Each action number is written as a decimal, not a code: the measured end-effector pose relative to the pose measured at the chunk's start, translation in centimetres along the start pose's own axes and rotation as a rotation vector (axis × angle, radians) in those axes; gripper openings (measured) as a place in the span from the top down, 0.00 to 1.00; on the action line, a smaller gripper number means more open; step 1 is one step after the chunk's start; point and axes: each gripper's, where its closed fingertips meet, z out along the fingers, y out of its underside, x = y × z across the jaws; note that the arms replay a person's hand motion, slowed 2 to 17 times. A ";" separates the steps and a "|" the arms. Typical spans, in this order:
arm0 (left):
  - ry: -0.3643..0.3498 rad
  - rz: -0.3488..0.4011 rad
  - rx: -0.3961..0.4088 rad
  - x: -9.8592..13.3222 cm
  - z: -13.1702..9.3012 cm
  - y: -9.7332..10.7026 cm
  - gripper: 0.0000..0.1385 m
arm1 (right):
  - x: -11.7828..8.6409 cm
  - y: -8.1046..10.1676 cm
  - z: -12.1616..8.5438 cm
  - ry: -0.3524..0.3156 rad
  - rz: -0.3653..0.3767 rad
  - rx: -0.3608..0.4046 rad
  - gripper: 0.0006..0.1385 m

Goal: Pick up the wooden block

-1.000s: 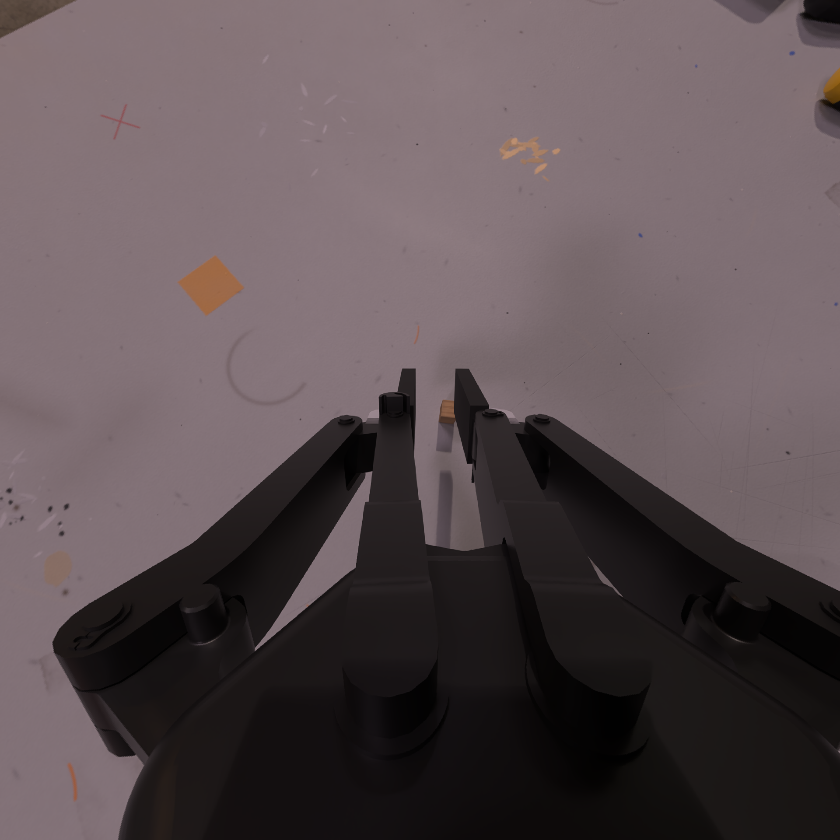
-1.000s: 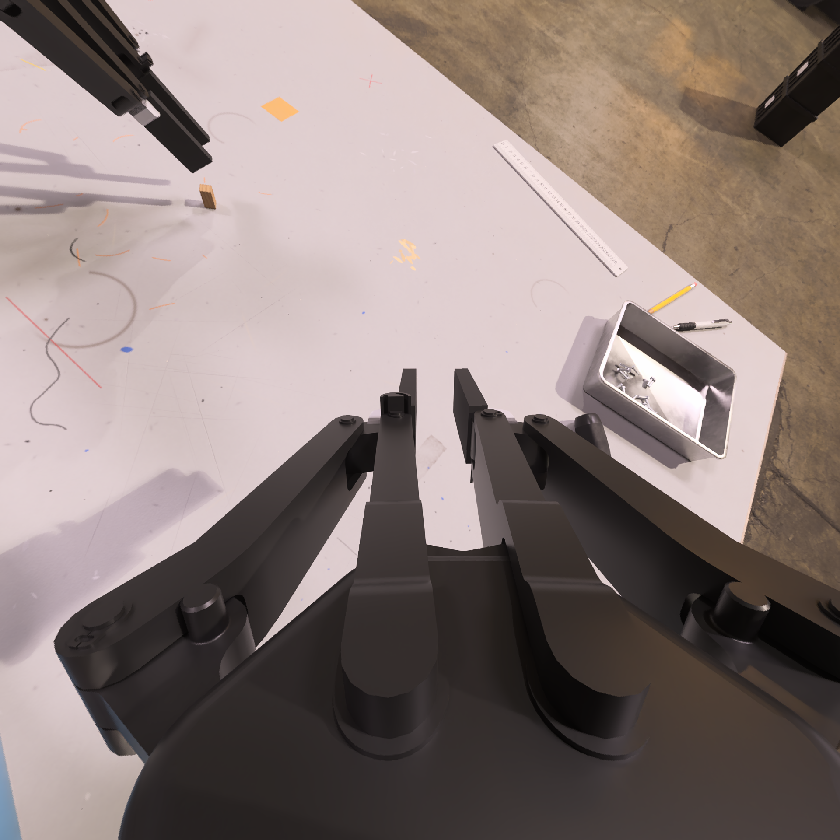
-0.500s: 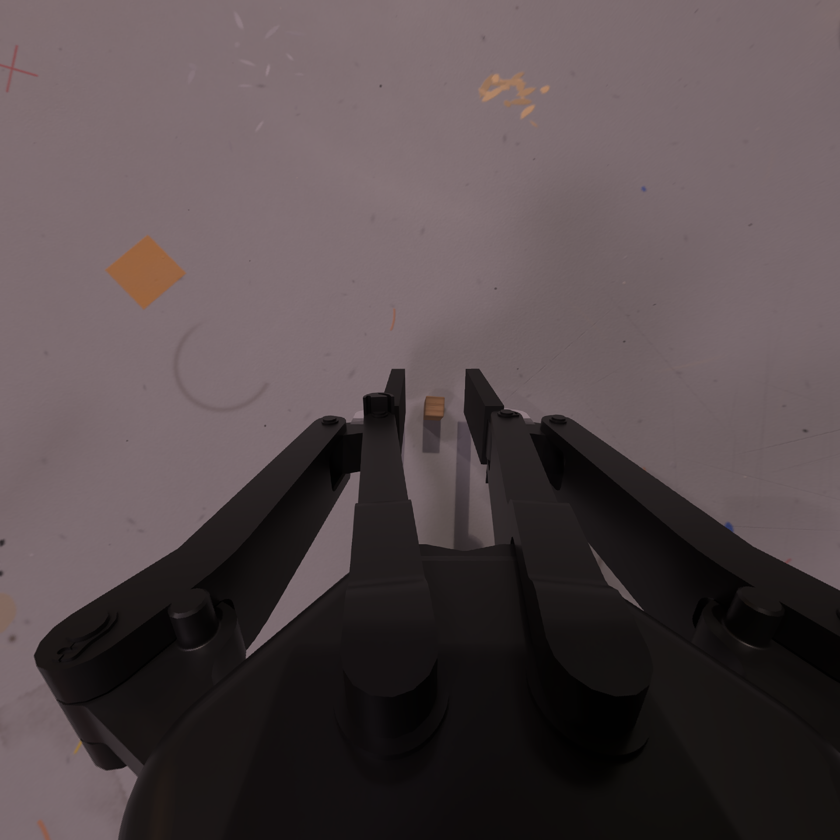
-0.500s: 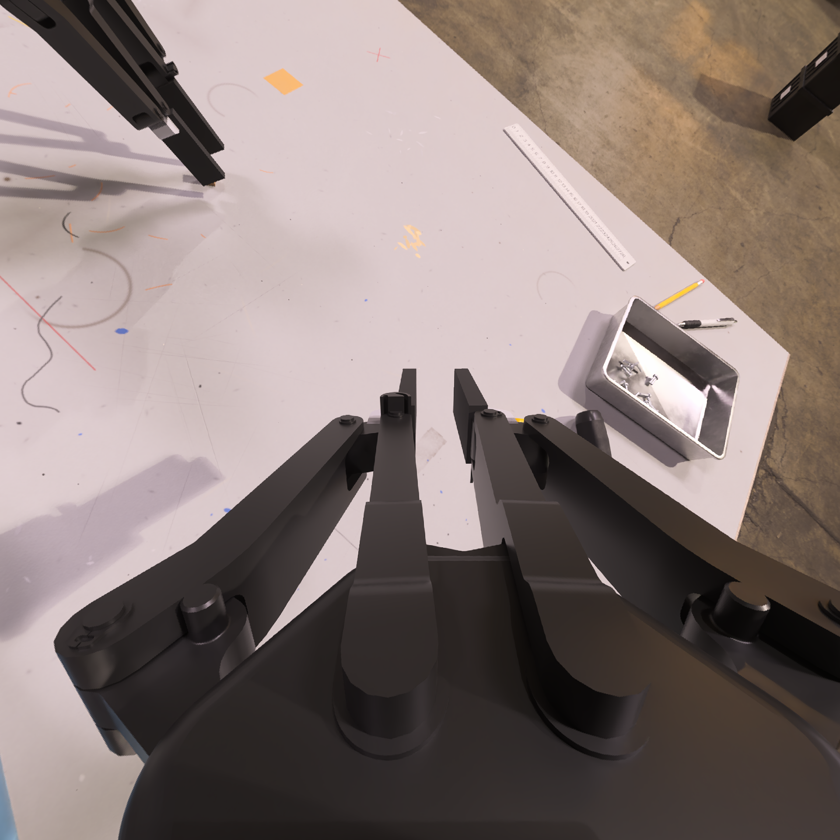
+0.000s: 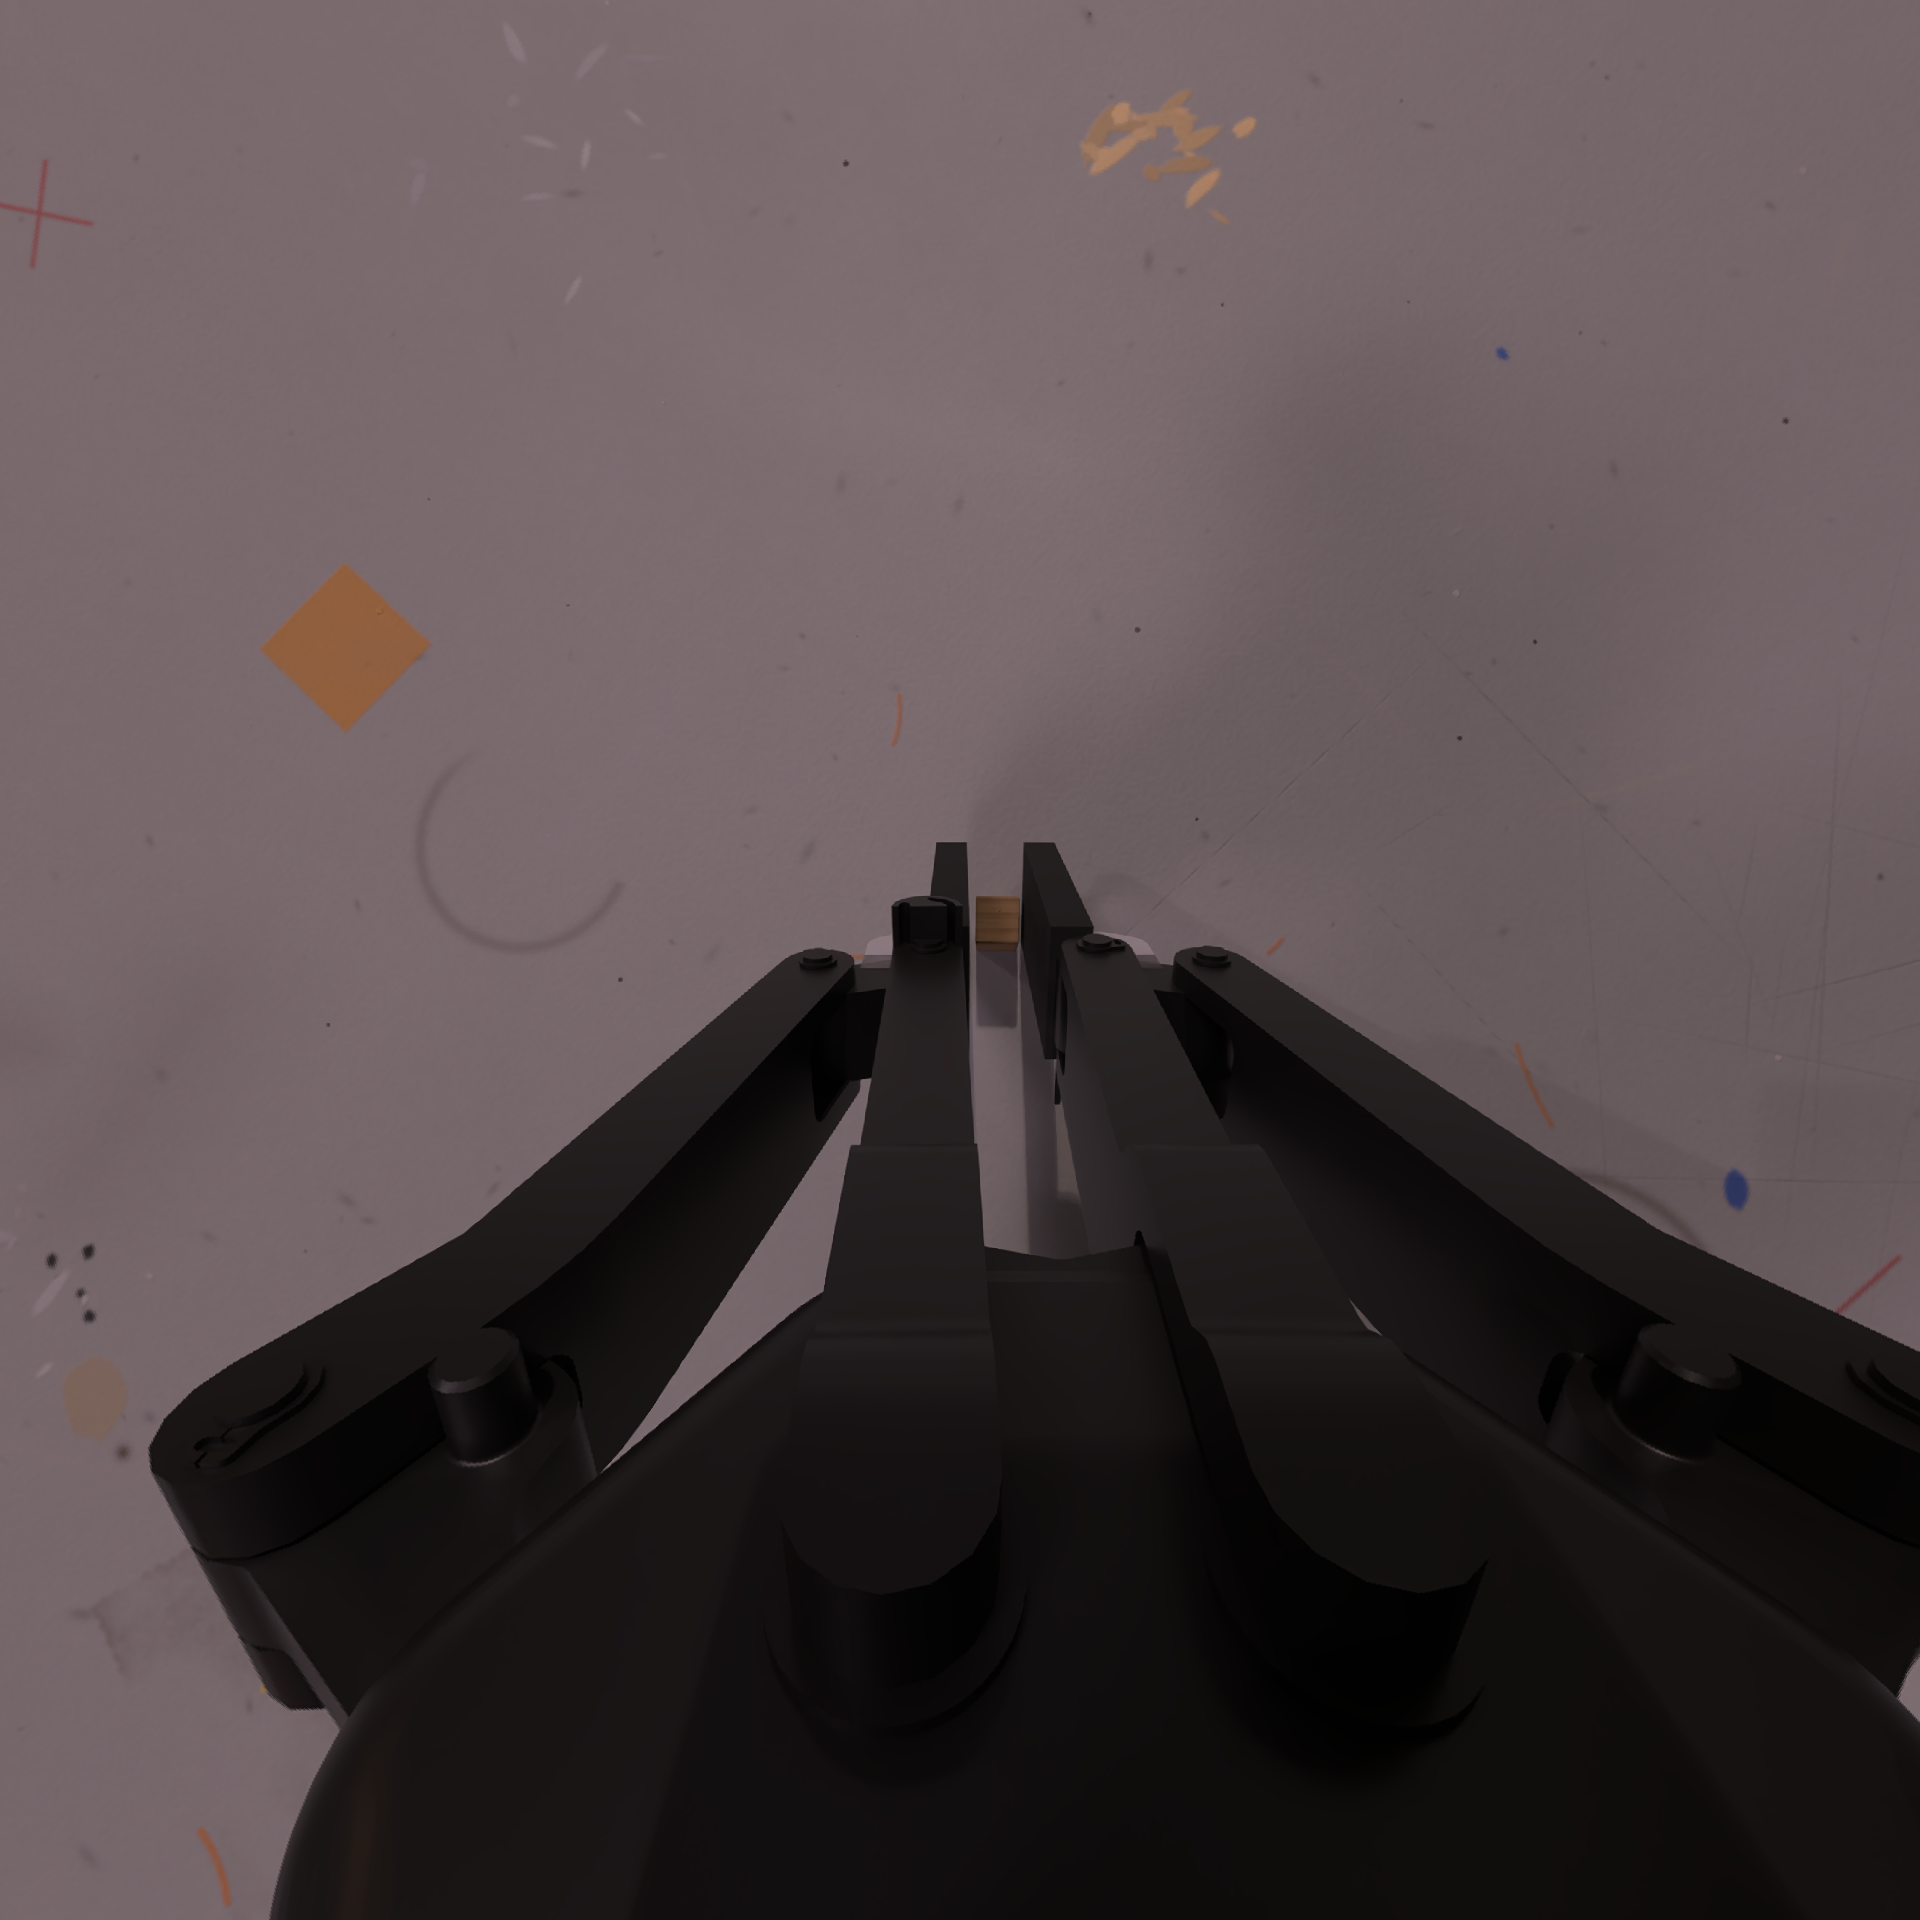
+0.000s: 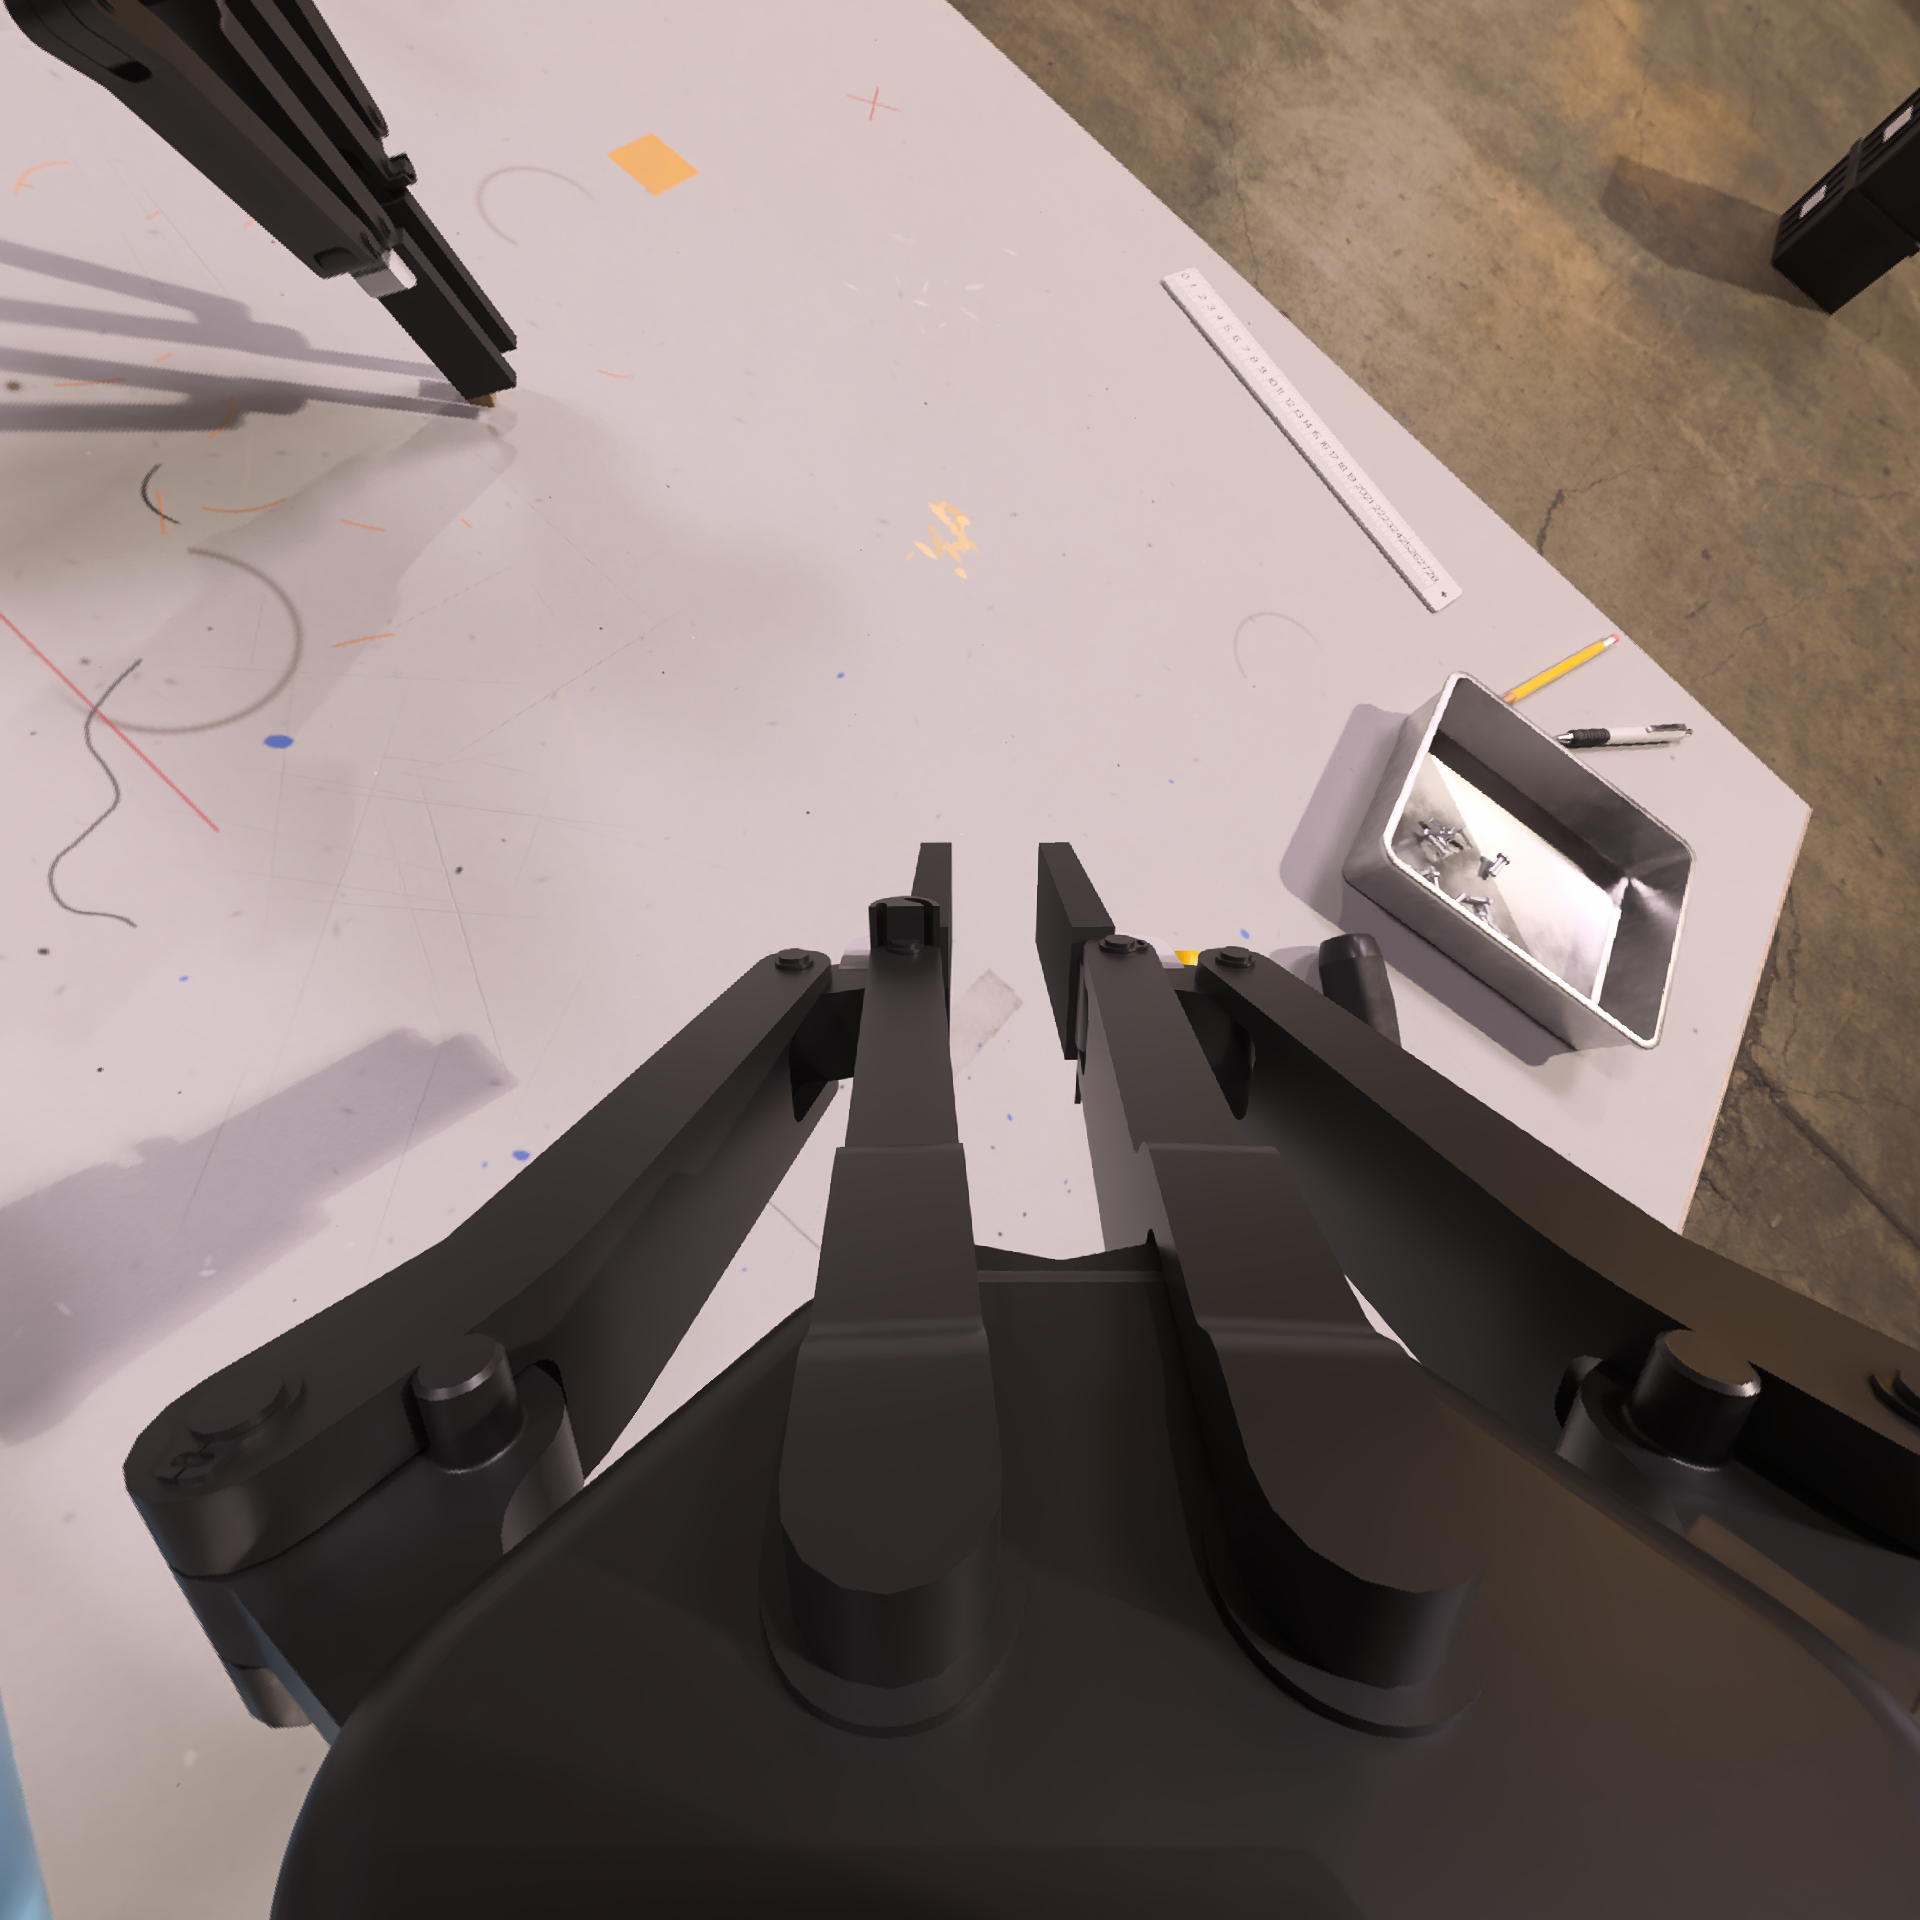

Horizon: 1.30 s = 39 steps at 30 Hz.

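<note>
Nearest in the left wrist view, the left gripper (image 5: 995, 883) is seen pointed steeply down at the worktop (image 5: 1351, 520), its fingers (image 5: 1042, 883) drawn in close on either side of the wooden block (image 5: 997, 922). The block is held between the fingertips or is very nearly so: hardly any gap is visible at either face, so a grip is judged to be made or just being made. The block stands on the worktop directly under the tips (whether it is already lifted clear cannot be told).

In the right wrist view, the right gripper (image 6: 992, 883) is held above a bare patch of worktop with its fingers parted a little and nothing between them. Beyond it to the right a metal tray (image 6: 1652, 940) with small screws inside is seen, then a pen (image 6: 1621, 736), a pencil (image 6: 1558, 670) and a ruler (image 6: 1309, 436) toward the worktop edge. Far off at upper left, the left gripper is seen again, its tips at the worktop with a sliver of the block showing.

The main risk is judged to be a slip: the block is small and narrow, and only the extreme tips are engaged. If the lift is begun before the squeeze is firm, or the fingers scrape the worktop, the block could be tipped, twisted out or left behind.
</note>
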 end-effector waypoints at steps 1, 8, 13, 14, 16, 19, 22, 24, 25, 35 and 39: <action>-0.001 0.007 -0.003 0.0 0.0 0.0 0.90 | 0.0 0.0 0.0 0.000 0.000 0.000 0.84; 0.020 0.055 -0.031 0.3 -0.4 0.6 0.92 | -0.1 0.1 0.0 -0.003 -0.004 -0.004 0.84; 0.072 0.063 -0.043 0.6 -1.0 1.1 0.92 | -0.1 0.1 0.1 -0.004 -0.008 -0.011 0.84; 0.081 0.061 -0.042 0.6 -1.1 1.2 0.92 | -0.1 0.2 0.1 -0.004 -0.009 -0.012 0.84; 0.097 0.057 -0.042 0.6 -1.5 1.4 0.92 | -0.2 0.2 0.1 -0.006 -0.010 -0.013 0.84; 0.115 0.051 -0.040 0.4 -2.1 1.7 0.92 | -0.2 0.2 0.2 -0.009 -0.010 -0.016 0.84; 0.129 0.046 -0.029 0.3 -2.9 1.8 0.92 | -0.3 0.2 0.3 -0.012 -0.011 -0.017 0.84; 0.142 0.045 -0.017 0.3 -3.4 1.9 0.92 | -0.3 0.2 0.3 -0.014 -0.012 -0.017 0.84; 0.151 0.045 -0.011 0.3 -3.7 1.9 0.92 | -0.4 0.2 0.3 -0.016 -0.013 -0.017 0.84; 0.219 0.121 0.035 1.5 -6.8 2.0 0.92 | -1.0 0.0 0.8 -0.033 -0.031 -0.025 0.84; 0.231 0.188 0.021 2.3 -7.6 2.5 0.92 | -1.2 0.1 0.9 -0.038 -0.039 -0.032 0.84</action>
